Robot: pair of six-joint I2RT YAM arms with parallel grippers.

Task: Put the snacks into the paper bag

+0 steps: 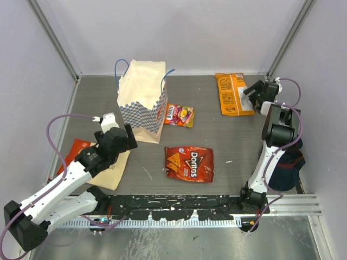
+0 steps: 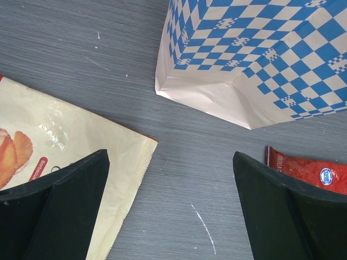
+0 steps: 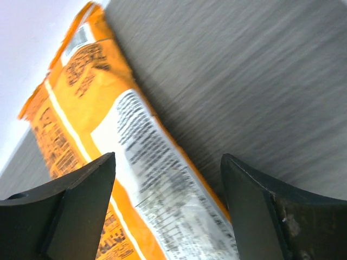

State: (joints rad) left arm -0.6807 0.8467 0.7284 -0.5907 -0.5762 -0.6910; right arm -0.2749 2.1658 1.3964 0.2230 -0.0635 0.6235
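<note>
Left hand (image 2: 169, 162): I see it wide, mid-left, just beside bag (image 1: 142, 103).
Right hand (image 3: 168, 162): I see it wide above orange pack (image 1: 233, 93), upper right.

My left arm (image 1: 70, 173) leans in low along the worktop's (image 1: 233, 141) left edge, its left gripper (image 2: 169, 157) wide open. My right arm (image 1: 265, 157) reaches the far right corner, its right gripper (image 3: 168, 157) open too.

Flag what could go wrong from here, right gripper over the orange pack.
1. Orange pack lies flat below the right gripper's open fingers; they may skid off it.
2. Paper bag stands free, with the open left gripper apart from it; a dropped pack could catch its rim and tip it.
</note>
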